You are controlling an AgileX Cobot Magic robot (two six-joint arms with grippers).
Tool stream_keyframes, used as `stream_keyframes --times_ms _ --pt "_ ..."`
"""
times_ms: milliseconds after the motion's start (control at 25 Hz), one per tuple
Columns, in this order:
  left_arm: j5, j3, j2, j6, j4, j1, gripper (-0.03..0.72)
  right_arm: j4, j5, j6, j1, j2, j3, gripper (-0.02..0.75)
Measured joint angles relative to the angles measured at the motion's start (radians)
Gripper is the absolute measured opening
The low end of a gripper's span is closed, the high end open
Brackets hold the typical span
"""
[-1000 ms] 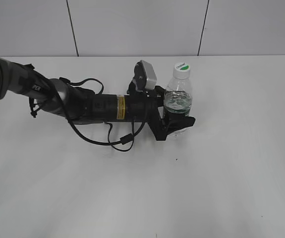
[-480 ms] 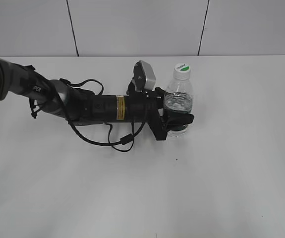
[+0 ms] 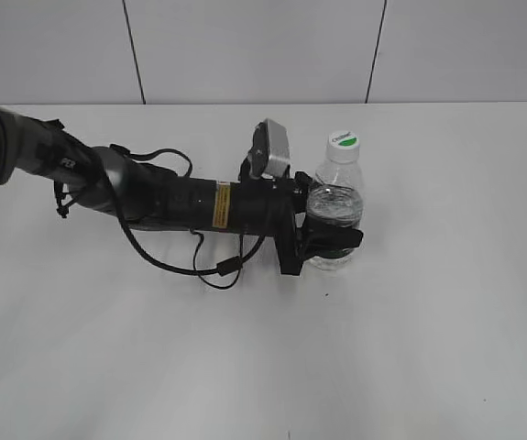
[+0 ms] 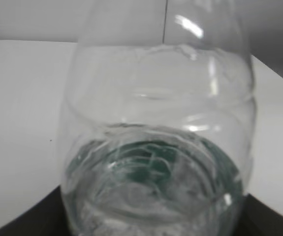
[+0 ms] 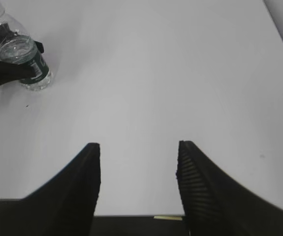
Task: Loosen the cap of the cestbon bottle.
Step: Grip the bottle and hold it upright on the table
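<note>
1. The right gripper [image 5: 139, 182], nearest in its own wrist view, shows two black ribbed fingers spread apart over bare white table [image 5: 180, 73] with nothing between them.
2. The left gripper [image 3: 329, 240], on the end of a black arm lying low across the table, has its jaws closed around the lower body of the small clear plastic cestbon bottle [image 3: 336, 206], at the dark green label band (from the left wrist view the bottle fills the frame, so the fingers themselves are hidden there).
3. The bottle stands near the middle of the table, towards its far side in the exterior view, well apart from the right gripper.
4. Its long axis runs upright, perhaps leaning slightly, with the neck pointing up and the base on or just above the table; I cannot tell which.
5. The small round white plastic cap [image 3: 344, 141] with a green mark on top sits on the neck, apparently fully screwed on.
6. As I judge it, the bracing grip is done; what is left is for the right gripper to reach the cap, close on it and twist.
</note>
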Motion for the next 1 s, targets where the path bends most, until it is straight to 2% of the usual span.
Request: stream_keyframes --times_ms 240,440,720,1000 --pt "0.01 0.0 -0.053 -0.061 0.056 0.007 0.409 0.066 0.041 0.0 0.0 0.267 -0.109 0.389" --pt "-0.001 0.0 -0.054 -0.112 0.095 0.052 0.409 0.099 0.044 0.0 0.0 0.402 -0.168 0.389" --pt "-0.041 0.0 -0.054 -0.126 0.15 0.14 0.409 0.22 0.045 -0.001 0.0 0.58 -0.194 0.389" --pt "-0.053 0.001 -0.049 -0.127 0.203 0.156 0.409 0.332 0.034 -0.037 0.008 0.742 -0.239 0.389"
